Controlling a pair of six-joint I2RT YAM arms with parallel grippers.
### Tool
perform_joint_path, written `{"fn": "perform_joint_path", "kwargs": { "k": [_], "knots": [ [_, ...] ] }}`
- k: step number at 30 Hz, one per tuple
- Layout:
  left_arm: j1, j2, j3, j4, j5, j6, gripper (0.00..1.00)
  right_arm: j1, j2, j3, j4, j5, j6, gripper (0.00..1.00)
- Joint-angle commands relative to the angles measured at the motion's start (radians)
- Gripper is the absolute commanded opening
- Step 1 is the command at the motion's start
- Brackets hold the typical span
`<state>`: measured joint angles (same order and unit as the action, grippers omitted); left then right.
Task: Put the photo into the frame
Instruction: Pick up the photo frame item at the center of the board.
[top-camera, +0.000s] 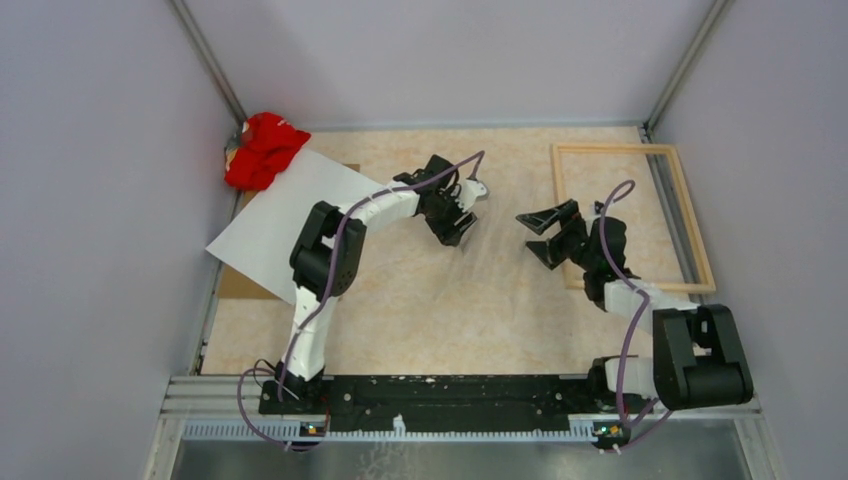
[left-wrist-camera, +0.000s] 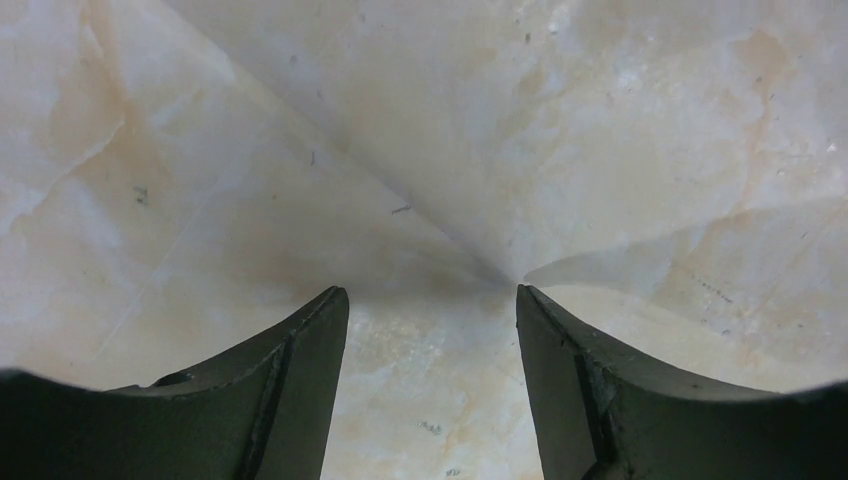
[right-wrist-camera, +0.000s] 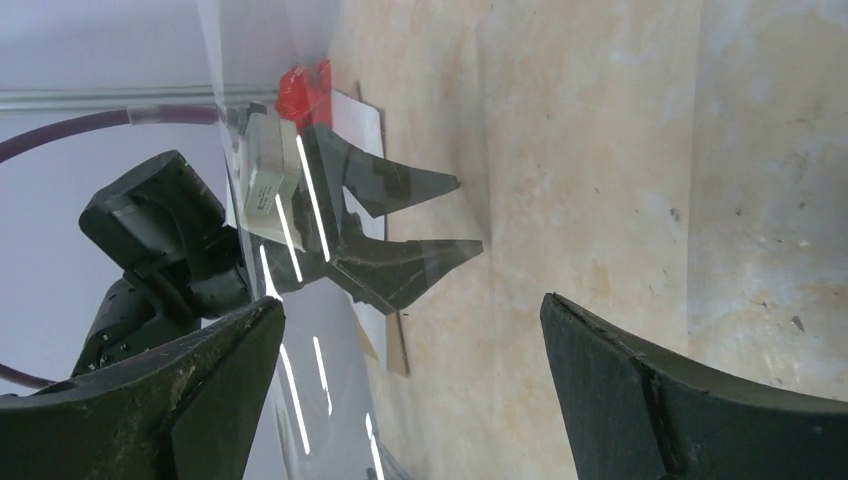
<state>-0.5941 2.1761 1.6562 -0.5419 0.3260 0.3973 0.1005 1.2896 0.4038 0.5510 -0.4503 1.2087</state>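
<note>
The photo (top-camera: 285, 220) lies face down at the left of the table, its plain white back up, on a brown backing board (top-camera: 238, 283). The light wood frame (top-camera: 690, 215) lies flat at the right rear. My left gripper (top-camera: 465, 228) hovers over the table's middle, open, with only bare tabletop between its fingers (left-wrist-camera: 432, 292). Opposite it my right gripper (top-camera: 527, 233) is wide open and holds nothing (right-wrist-camera: 412, 300). In the right wrist view the left gripper (right-wrist-camera: 468, 213) shows through a clear, glare-streaked sheet (right-wrist-camera: 300, 330). A white strip of the photo (right-wrist-camera: 362, 125) shows behind it.
A red cloth (top-camera: 262, 150) is bunched at the rear left corner, touching the photo's far edge. The clear sheet shows only as faint streaks (top-camera: 490, 255) between the grippers, and I cannot tell how it rests. Grey walls close in the marbled table (top-camera: 400, 320).
</note>
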Motion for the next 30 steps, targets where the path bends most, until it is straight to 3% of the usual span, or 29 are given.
{"fn": "perform_joint_path", "kwargs": {
  "k": [1, 30],
  "knots": [
    [-0.051, 0.094, 0.002, -0.085, 0.080, -0.032, 0.70, -0.024, -0.052, -0.002, -0.059, -0.009, -0.052, 0.99],
    [-0.125, 0.178, 0.049, -0.073, 0.174, -0.150, 0.70, -0.187, -0.155, 0.109, -0.450, 0.045, -0.294, 0.99]
  ]
}}
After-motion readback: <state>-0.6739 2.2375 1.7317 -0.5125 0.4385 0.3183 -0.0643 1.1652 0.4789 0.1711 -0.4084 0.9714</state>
